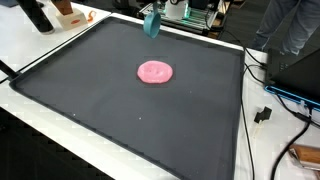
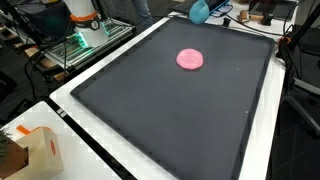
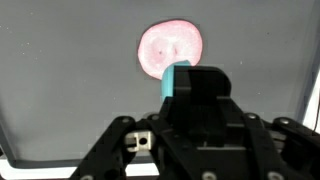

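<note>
Teal piece (image 3: 176, 82), small, exact shape unclear, clamped between the narrowed fingers of the gripper (image 3: 200, 88); in both exterior views it hangs clear of the mat near the far edge (image 1: 151, 22), so the grip alone appears to carry it. Pink disc (image 1: 155, 72), round and flat, lying alone near the middle of the mat, well apart from every edge; in the wrist view it shows just beyond the teal piece, which puts the gripper above and short of it, not touching. Black mat (image 1: 70, 90), large, with a raised rim, covering most of a white table (image 2: 70, 110) and likely there as a plain, even work surface. Cardboard box (image 2: 30, 152) on the table corner off the mat. Cables (image 1: 262, 112) trailing down one side. Arm base (image 2: 82, 14), white and orange, beside an equipment rack; a lab or workshop room, cluttered at the margins
</note>
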